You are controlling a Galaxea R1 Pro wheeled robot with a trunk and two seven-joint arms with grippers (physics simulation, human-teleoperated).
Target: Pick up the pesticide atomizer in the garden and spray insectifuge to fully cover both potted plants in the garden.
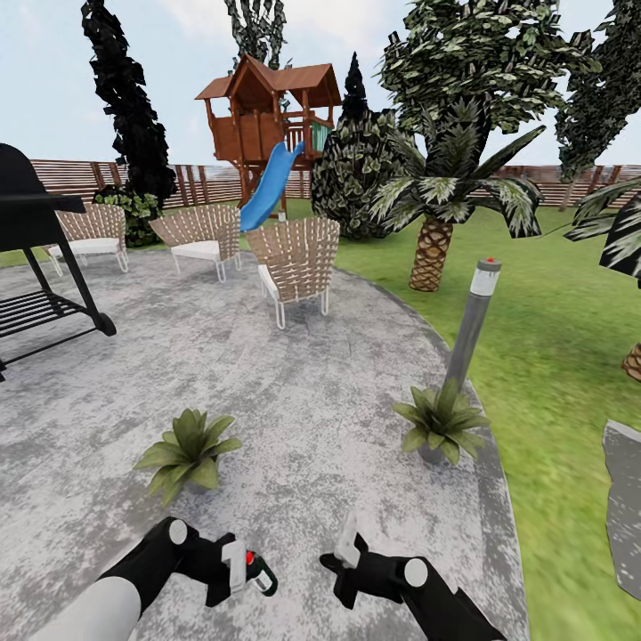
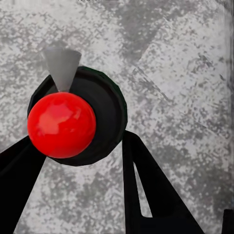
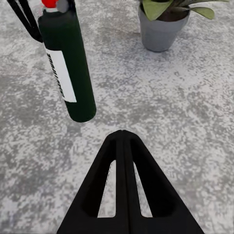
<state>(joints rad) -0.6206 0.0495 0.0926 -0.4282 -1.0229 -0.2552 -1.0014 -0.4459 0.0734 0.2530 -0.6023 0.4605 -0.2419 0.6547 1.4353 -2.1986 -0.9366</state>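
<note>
The pesticide atomizer (image 1: 262,575), a dark green bottle with a pale label and a red top, hangs above the patio with my left gripper (image 1: 237,564) shut on it. In the left wrist view its red cap (image 2: 61,124) and grey nozzle (image 2: 62,64) sit between the black fingers (image 2: 142,187). In the right wrist view the atomizer (image 3: 68,68) hangs upright ahead of my right gripper (image 3: 122,135), which is shut and empty. One potted plant (image 1: 187,448) stands just beyond my left hand. The other potted plant (image 1: 442,424) is at the patio's right edge. A grey pot (image 3: 161,30) shows past the bottle.
A grey bollard lamp (image 1: 472,322) rises right behind the right plant. Wicker chairs (image 1: 294,260) stand further back on the paved patio (image 1: 294,374), and a black grill (image 1: 36,258) is at the left. Lawn (image 1: 552,356), a palm (image 1: 434,240) and the slat fence (image 1: 187,182) lie beyond.
</note>
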